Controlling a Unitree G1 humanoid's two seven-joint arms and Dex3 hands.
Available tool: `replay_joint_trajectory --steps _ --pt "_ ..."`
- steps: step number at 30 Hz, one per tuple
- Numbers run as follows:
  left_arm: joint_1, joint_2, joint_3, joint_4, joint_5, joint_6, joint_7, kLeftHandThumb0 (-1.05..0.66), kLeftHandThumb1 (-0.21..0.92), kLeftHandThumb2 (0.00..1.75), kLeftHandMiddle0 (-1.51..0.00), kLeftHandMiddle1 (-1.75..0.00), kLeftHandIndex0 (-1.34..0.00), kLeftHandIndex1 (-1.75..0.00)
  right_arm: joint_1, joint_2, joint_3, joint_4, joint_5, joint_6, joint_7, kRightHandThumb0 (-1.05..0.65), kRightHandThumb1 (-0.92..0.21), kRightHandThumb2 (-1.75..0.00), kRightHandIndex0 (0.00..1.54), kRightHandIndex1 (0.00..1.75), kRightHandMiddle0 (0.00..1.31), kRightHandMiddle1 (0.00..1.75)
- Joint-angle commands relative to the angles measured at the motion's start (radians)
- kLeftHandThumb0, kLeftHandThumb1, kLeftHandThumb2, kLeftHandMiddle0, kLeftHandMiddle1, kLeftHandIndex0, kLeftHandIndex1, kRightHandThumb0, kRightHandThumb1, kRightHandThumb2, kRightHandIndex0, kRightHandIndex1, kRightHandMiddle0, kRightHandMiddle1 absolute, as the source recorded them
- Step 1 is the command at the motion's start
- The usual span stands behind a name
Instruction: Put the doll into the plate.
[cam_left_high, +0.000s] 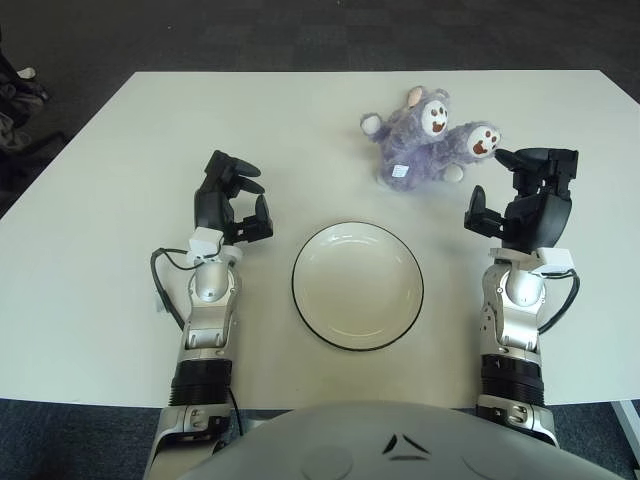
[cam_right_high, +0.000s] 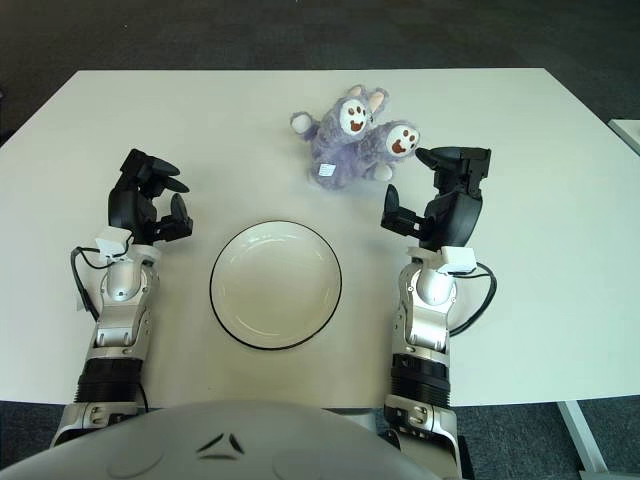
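Note:
A fluffy purple doll (cam_left_high: 425, 143) with white faces lies on the white table (cam_left_high: 120, 170), toward the far right. A white plate (cam_left_high: 357, 284) with a dark rim sits in the middle, nearer to me, with nothing in it. My right hand (cam_left_high: 525, 195) is raised just right of and a little nearer than the doll, fingers spread, holding nothing but with a fingertip touching the doll. Left of the plate, my left hand (cam_left_high: 230, 200) is held up with relaxed fingers, holding nothing.
Dark carpet surrounds the table. A cable (cam_left_high: 165, 285) runs along my left forearm and another (cam_left_high: 565, 300) loops by my right forearm.

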Motion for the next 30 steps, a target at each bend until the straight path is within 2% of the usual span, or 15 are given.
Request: replay_joint_trajectory --steps 1,3,7,10,18,25,30 --pt "0.094 -0.023 -0.004 0.101 0.004 -0.010 0.013 -0.01 0.29 1.35 -0.52 -1.75 -0.50 -1.75 0.045 -0.035 -0.021 -0.143 0.018 0.072 0.003 -0.28 -0.18 -1.24 0.14 0.99 0.00 1.75" --pt "0.094 -0.024 -0.005 0.103 0.004 -0.013 0.013 -0.01 0.29 1.36 -0.52 -1.75 -0.51 -1.75 0.039 -0.059 -0.047 -0.084 0.038 0.042 0.008 -0.29 -0.19 -1.22 0.16 0.94 0.01 1.75" --pt "0.094 -0.024 -0.006 0.106 0.005 -0.019 0.013 -0.01 0.29 1.36 -0.52 -1.75 -0.51 -1.75 0.036 -0.067 -0.059 0.005 0.000 -0.003 -0.023 -0.37 -0.25 -1.14 0.17 0.88 0.07 1.75" --pt "0.094 -0.025 -0.006 0.108 0.007 -0.020 0.014 -0.01 0.29 1.36 -0.52 -1.75 -0.51 -1.75 0.046 -0.072 -0.058 0.004 -0.015 0.011 -0.036 -0.42 -0.28 -1.10 0.16 0.85 0.10 1.75" --pt "0.094 -0.026 -0.008 0.118 0.014 -0.034 0.022 -0.01 0.28 1.37 -0.53 -1.75 -0.51 -1.75 0.049 -0.072 -0.043 -0.010 -0.032 0.042 -0.058 -0.46 -0.29 -1.09 0.07 0.86 0.01 1.73" --pt "0.092 -0.024 -0.010 0.125 0.017 -0.041 0.026 -0.01 0.28 1.36 -0.53 -1.75 -0.51 -1.75 0.054 -0.087 -0.033 -0.012 -0.046 0.064 -0.055 -0.49 -0.31 -1.07 0.02 0.85 0.00 1.53" --pt "0.092 -0.023 -0.011 0.127 0.018 -0.043 0.027 -0.01 0.29 1.36 -0.52 -1.75 -0.51 -1.75 0.053 -0.096 -0.019 -0.016 -0.029 0.090 -0.037 -0.44 -0.27 -1.11 0.01 0.76 0.00 1.45"
